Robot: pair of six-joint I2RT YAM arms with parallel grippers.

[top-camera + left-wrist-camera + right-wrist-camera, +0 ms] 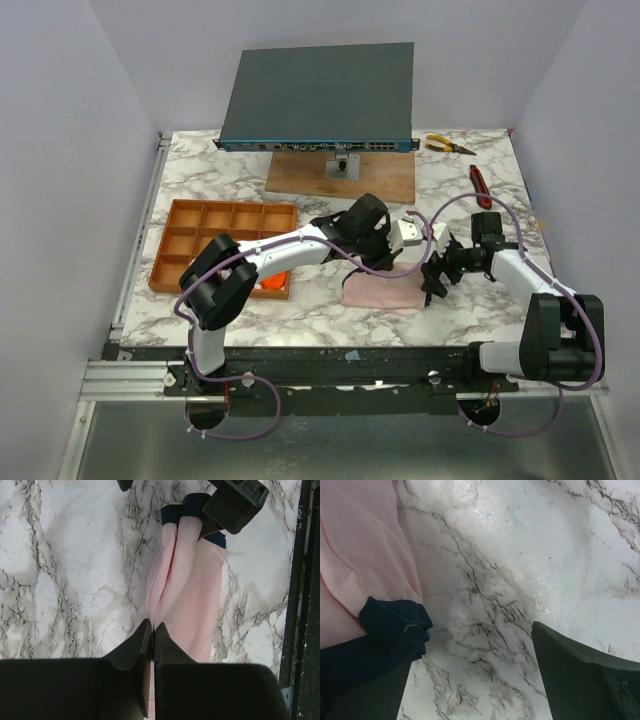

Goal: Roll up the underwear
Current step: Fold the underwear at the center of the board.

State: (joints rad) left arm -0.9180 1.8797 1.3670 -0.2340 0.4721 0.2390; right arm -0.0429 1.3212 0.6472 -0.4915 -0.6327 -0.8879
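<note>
The underwear [385, 292], a pale pink piece with dark edging, lies bunched in long folds on the marble desk [200, 180]. It sits just in front of the two arms and to the right of the orange-brown tray [230, 204]. The left pincer [151, 630] is pressed together, its tips raised above the desk near the middle of the pink cloth's far edge; whether a fold is caught between them I cannot tell. At one dark-edged end, the right pincer [470, 650] stands spread wide. One finger [370, 700] is under the dark band and the other is over bare marble beside it. An orange garment [270, 284] sits in a near compartment of the tray.
</note>
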